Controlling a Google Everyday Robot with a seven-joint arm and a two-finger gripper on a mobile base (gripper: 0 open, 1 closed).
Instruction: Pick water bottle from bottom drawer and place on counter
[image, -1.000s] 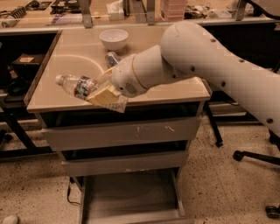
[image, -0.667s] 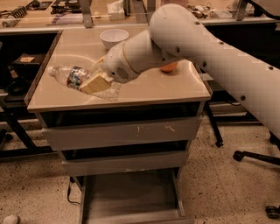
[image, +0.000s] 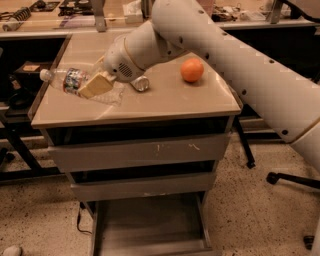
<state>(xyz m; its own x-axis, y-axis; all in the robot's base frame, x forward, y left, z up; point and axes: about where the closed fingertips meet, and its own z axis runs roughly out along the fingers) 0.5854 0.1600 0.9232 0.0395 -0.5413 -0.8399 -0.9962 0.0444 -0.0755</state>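
Observation:
The water bottle (image: 70, 80) is a clear plastic bottle with a white cap and a dark multicoloured label. It lies tilted on its side over the left part of the tan counter (image: 165, 102), cap pointing left. My gripper (image: 96, 85) is shut on the water bottle's body, its tan fingers (image: 97, 86) across it, well above the counter's surface. The big white arm reaches in from the upper right. The bottom drawer (image: 150, 220) is pulled open below, with a bare grey floor.
An orange (image: 192, 70) sits on the right part of the counter. A silver can (image: 140, 83) lies beside my wrist. Two closed grey drawers (image: 140, 152) sit above the open one. A workbench with clutter stands behind; a chair base (image: 292, 180) stands at the right.
My arm has swung left and back across the counter with the bottle, which now sits nearer the left edge. The orange and the can have come into view.

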